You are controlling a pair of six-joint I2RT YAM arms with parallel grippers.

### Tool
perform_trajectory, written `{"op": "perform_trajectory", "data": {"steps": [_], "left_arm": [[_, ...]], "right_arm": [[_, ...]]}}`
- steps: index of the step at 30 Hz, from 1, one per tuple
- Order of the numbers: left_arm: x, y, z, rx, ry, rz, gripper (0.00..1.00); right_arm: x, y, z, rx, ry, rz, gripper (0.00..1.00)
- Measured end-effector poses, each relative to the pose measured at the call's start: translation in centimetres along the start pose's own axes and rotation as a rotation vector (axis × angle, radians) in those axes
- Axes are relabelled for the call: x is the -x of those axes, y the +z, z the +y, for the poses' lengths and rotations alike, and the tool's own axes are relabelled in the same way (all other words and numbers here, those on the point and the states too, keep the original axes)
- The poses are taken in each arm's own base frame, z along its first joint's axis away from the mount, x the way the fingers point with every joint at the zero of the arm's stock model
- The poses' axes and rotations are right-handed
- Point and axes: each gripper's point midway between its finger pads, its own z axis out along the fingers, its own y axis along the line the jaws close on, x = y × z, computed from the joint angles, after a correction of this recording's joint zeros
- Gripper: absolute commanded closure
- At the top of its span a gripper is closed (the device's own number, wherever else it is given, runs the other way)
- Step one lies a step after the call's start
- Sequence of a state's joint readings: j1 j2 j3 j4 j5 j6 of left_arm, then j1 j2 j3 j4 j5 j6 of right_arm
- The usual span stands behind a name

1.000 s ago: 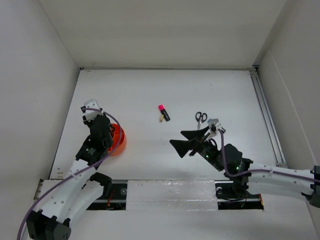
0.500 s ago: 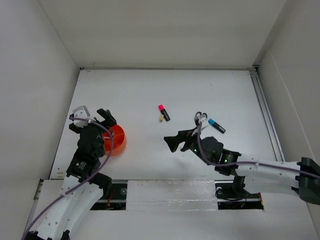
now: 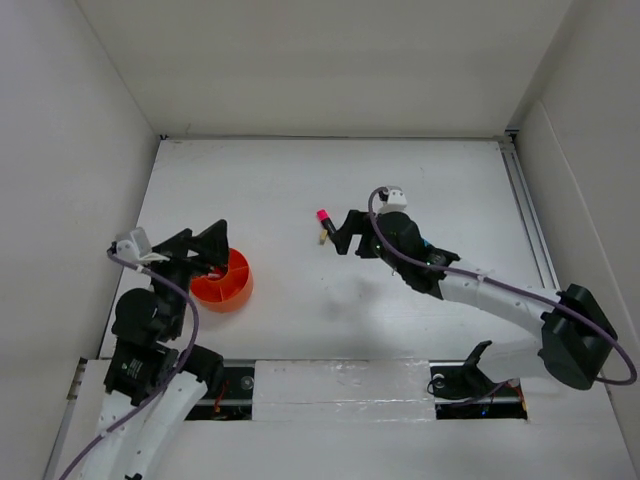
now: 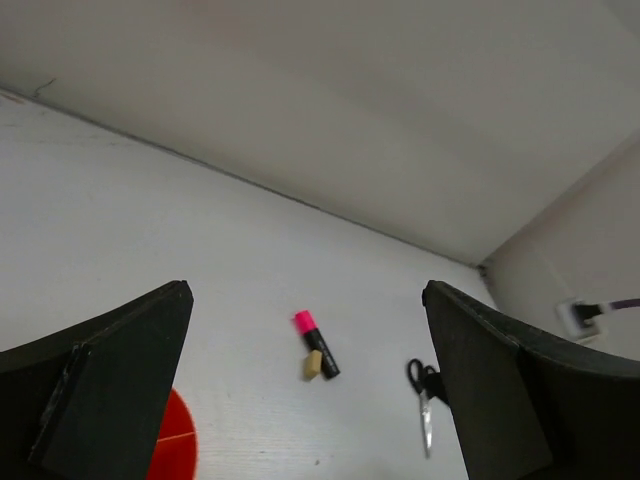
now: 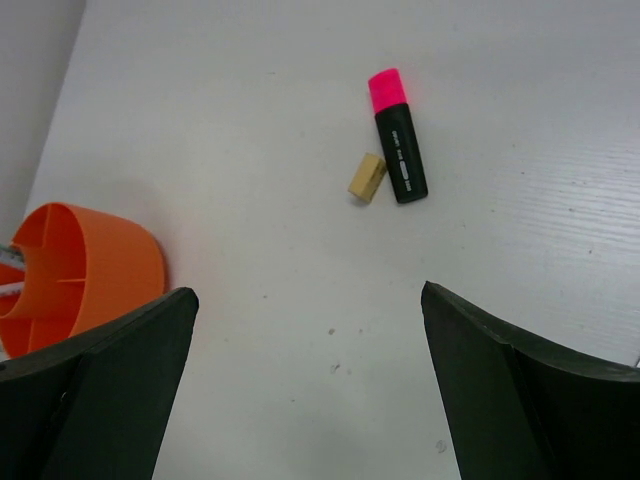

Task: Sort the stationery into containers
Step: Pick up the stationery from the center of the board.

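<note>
The pink-capped black highlighter (image 3: 323, 222) (image 5: 398, 150) (image 4: 317, 345) lies mid-table with the tan eraser (image 5: 367, 177) (image 4: 313, 365) touching its side. My right gripper (image 3: 341, 234) (image 5: 308, 292) hovers open just right of them, nothing between its fingers. The black-handled scissors (image 4: 422, 400) show only in the left wrist view; my right arm covers them from above. The orange divided cup (image 3: 222, 281) (image 5: 85, 270) (image 4: 178, 450) stands at the left. My left gripper (image 3: 198, 241) (image 4: 306, 288) is open and empty above the cup's far-left rim.
White walls close in the table on the left (image 3: 100, 180), back and right. A metal rail (image 3: 530, 230) runs along the right side. My right arm (image 3: 480, 290) stretches diagonally across the right half of the table.
My left gripper opened over the cup and rose higher. My right arm moved a short way back and down toward the highlighter, now covering the scissors and blue-capped marker.
</note>
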State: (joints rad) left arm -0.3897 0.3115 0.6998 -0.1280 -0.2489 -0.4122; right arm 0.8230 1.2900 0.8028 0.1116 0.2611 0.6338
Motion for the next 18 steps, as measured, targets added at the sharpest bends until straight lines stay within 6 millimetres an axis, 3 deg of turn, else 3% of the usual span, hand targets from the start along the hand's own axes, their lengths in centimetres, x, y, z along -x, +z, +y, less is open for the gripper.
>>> {"op": "perform_trajectory", "data": {"steps": [5, 9, 13, 14, 15, 18], "left_arm": [[2.5, -1.7, -0.6, -0.011, -0.174, -0.086, 0.0], [2.9, -1.8, -1.5, -0.017, -0.213, -0.049, 0.0], [5.3, -3.0, -2.4, -0.056, -0.161, -0.076, 0.0], [5.9, -3.6, -2.5, -0.072, -0.15, -0.097, 0.0], [6.4, -4.4, -2.6, -0.092, -0.14, -0.115, 0.0], [7.5, -6.0, -2.9, -0.14, -0.12, -0.164, 0.0]], "right_arm": [[-1.3, 2.1, -0.7, -0.07, -0.014, 0.097, 0.0], [-2.6, 3.4, -0.2, -0.1, -0.024, 0.149, 0.03], [-4.4, 5.2, 0.1, -0.137, -0.038, 0.197, 0.17], [-4.9, 5.8, 0.2, -0.148, -0.042, 0.21, 0.28], [-5.3, 6.5, 0.4, -0.159, -0.046, 0.22, 0.32], [-6.5, 8.6, 0.5, -0.194, -0.057, 0.252, 0.38]]}}
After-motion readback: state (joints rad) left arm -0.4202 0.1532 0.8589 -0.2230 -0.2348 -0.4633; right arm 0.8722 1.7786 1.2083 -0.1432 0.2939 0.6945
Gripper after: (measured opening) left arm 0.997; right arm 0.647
